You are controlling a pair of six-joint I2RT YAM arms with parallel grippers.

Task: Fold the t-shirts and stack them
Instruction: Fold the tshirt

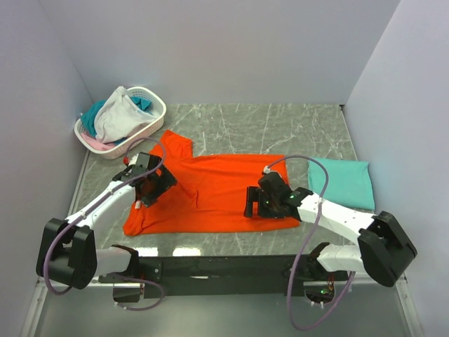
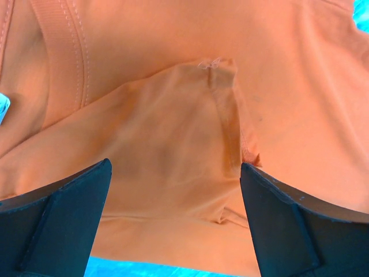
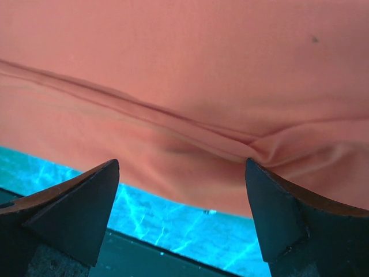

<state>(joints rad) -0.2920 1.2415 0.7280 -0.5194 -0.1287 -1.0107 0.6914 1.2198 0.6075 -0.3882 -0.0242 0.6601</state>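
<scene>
A large bright orange t-shirt (image 1: 210, 189) lies spread on the marble table, one sleeve pointing to the back left. My left gripper (image 1: 149, 193) is open over its left side, near the sleeve and collar; the left wrist view shows wrinkled orange cloth (image 2: 173, 161) between the spread fingers (image 2: 294, 225). My right gripper (image 1: 254, 203) is open over the shirt's near right part; the right wrist view shows the shirt's creased edge (image 3: 202, 138) between the fingers (image 3: 288, 219). A folded teal t-shirt (image 1: 342, 182) lies at the right.
A white perforated basket (image 1: 144, 126) at the back left holds white, teal and pink garments. The dark near table edge (image 3: 144, 248) runs just below the right gripper. Grey walls stand on three sides.
</scene>
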